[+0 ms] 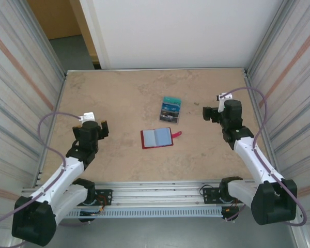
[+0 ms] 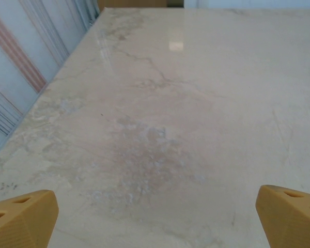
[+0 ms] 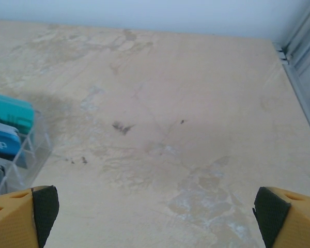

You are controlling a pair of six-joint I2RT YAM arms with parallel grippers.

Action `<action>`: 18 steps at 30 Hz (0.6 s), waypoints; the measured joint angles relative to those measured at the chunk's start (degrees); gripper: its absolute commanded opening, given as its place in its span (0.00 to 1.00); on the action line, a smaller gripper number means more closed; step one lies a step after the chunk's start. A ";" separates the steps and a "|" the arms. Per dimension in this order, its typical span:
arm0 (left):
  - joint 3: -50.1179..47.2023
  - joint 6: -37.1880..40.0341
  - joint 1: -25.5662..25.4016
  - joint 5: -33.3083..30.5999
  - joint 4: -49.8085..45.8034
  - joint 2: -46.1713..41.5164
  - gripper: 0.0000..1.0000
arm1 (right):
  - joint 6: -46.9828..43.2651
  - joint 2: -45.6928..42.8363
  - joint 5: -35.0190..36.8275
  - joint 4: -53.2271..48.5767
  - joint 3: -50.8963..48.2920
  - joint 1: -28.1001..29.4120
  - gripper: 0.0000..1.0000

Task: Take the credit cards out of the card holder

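Left gripper (image 2: 155, 217) hangs over bare tabletop (image 2: 160, 103) near the left edge, fingers wide, holding nothing. Right gripper (image 3: 155, 217) is near the right edge, fingers wide too, nothing held. Red wallet (image 1: 156, 138) lies open and flat mid-tabletop, pale pockets up, snap tab (image 1: 176, 134) sticking right. Just beyond it, apart, the cards (image 1: 170, 107) sit in a clear rack (image 3: 33, 150): dark nearest, blue, teal farthest.
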 measured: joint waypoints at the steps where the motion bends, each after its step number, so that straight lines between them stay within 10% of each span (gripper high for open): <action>1: -0.94 0.57 1.20 0.81 1.92 -0.39 0.99 | 0.00 -0.37 0.33 1.05 -1.25 -0.07 0.99; 18: -10.95 8.15 13.35 15.34 36.13 12.39 0.99 | 0.00 -10.49 1.42 12.48 -14.05 -1.92 0.99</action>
